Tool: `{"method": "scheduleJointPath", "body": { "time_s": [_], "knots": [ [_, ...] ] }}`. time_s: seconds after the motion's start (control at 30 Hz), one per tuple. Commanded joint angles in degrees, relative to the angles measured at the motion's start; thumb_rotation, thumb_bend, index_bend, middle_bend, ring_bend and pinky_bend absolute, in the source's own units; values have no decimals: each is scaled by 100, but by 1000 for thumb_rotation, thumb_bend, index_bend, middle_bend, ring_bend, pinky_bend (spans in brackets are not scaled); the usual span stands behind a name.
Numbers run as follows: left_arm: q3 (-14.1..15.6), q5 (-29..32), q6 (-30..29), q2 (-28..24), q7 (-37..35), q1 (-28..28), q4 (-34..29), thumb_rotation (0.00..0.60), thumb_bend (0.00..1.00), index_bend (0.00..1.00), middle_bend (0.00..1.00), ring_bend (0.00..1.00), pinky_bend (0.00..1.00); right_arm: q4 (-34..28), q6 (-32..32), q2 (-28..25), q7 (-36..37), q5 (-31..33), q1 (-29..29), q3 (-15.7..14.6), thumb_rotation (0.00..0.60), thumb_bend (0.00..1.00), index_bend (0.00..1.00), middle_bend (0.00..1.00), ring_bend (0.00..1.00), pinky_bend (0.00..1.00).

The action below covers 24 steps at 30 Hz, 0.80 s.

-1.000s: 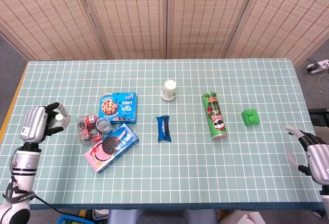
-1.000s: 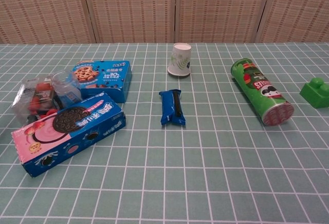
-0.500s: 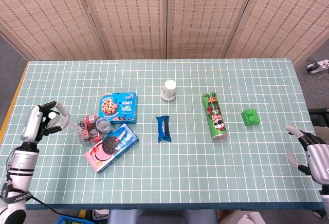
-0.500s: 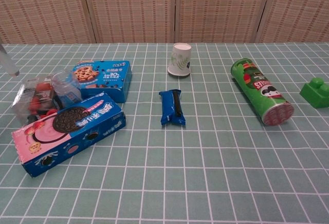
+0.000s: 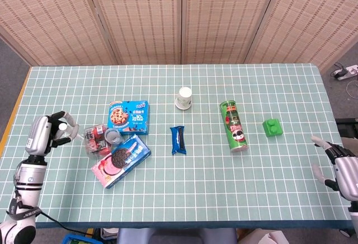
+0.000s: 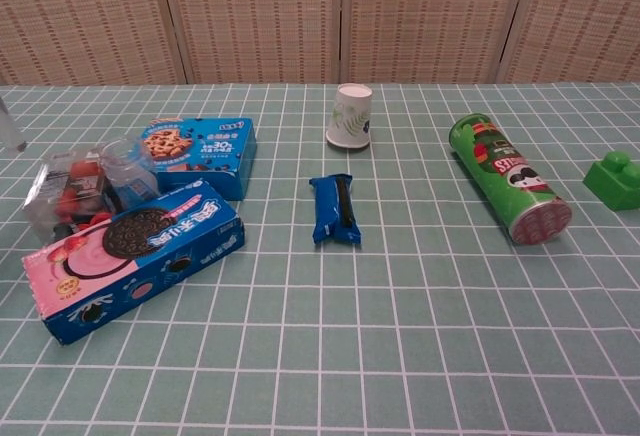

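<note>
The clear snack packet (image 5: 96, 138) lay just to the right of the left hand (image 5: 47, 133), near its fingertips but apart from them. It was a crumpled see-through wrapper with red and dark pieces inside, seen more plainly in the chest view, and a small grey-lidded tub (image 5: 113, 136) rested against its far side. Beyond the packet from that hand sat a blue cookie box (image 5: 129, 116) lying flat, and a longer blue and pink cookie box (image 5: 121, 159) lay aslant, touching the packet's near edge. Its lids were closed, so the contents could not be seen.

The left hand held a thin white stick-like thing, its fingers curled around it, pointing toward the packet. The right hand (image 5: 341, 168) was held still above the table's (image 5: 184, 199) far right edge, well apart from everything, fingers spread and empty; the green block (image 5: 272, 127) was the thing nearest to it, and left of that lay a green chip can (image 5: 234, 126) on its side.

Between the two hands lay a small blue cookie pack (image 5: 178, 139) and, behind it, a paper cup (image 5: 184, 98) standing mouth down.

The head view showed the left hand whole and the right hand cut off at its right edge. The chest view showed only the tip of the white thing in the left hand at its left edge and nothing of the right hand.
</note>
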State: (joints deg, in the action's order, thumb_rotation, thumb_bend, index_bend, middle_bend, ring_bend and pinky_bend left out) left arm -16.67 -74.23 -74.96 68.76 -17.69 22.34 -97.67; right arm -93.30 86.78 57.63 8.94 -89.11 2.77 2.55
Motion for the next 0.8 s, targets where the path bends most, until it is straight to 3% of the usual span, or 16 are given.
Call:
{"method": "scheduleJointPath", "body": {
  "time_s": [0.03,0.27,0.53,0.8],
  "knots": [
    [-11,61,509,-399,-930,-16,-335,600,580,800,1000,1000,1000,-1,4,-1,1,-2,-1,0,600,362,200,300,287,372],
    [14,-16,223,-173,-490,-5,-40,600,580,812,1000,1000,1000,1,4,0,-1,4,-3,1,600,361,200,300,287,372],
    [75,-323,-481,393,867,57,710,600,580,813,1000,1000,1000,7,6,-4,12,14,-6,6,600,362,200,300,287,372],
    [-34,-78,-267,341,302,60,407,600,580,812,1000,1000,1000,2,-6,-3,15,7,1,2,600,361,200,300,287,372]
  ]
}}
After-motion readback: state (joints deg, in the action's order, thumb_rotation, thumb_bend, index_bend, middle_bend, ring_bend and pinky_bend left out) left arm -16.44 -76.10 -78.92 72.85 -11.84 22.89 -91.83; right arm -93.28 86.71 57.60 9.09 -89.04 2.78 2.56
